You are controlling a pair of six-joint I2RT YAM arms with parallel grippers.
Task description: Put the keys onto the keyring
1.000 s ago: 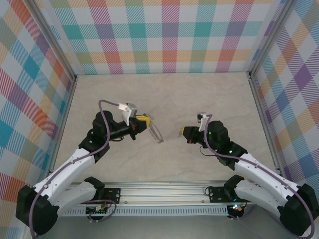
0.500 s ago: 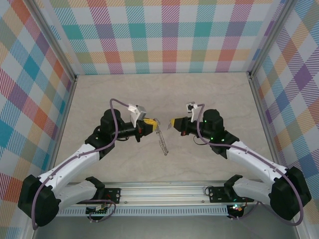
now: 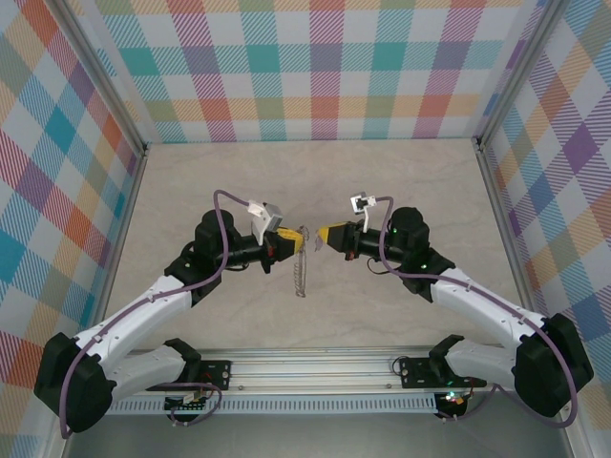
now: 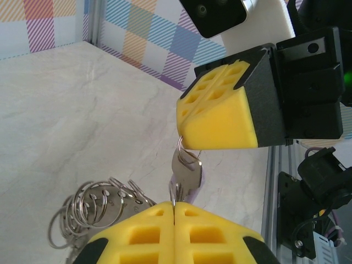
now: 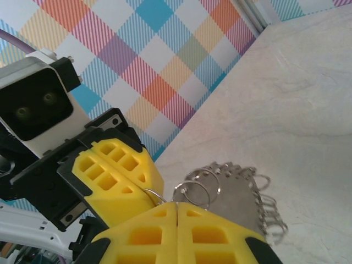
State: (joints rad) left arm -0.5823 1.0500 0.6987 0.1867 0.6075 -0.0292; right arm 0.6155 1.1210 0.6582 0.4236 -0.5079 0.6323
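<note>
Above the middle of the table my left gripper is shut on the rim of the keyring, which hangs below it edge-on. In the left wrist view the keyring's small loops fan out left of the closed left gripper. The key, lilac-headed with a silvery blade, hangs between the two tips. My right gripper is shut on the key's small ring, nearly tip to tip with the left. In the right wrist view the closed right gripper sits against the left fingers and the keyring.
Pale marble-patterned tabletop enclosed by checked walls at the back and both sides. A metal rail with the arm bases runs along the near edge.
Both grippers have come together over the table's middle. The right one moved left and up with the key, and the keyring now hangs straight down from the left one.
</note>
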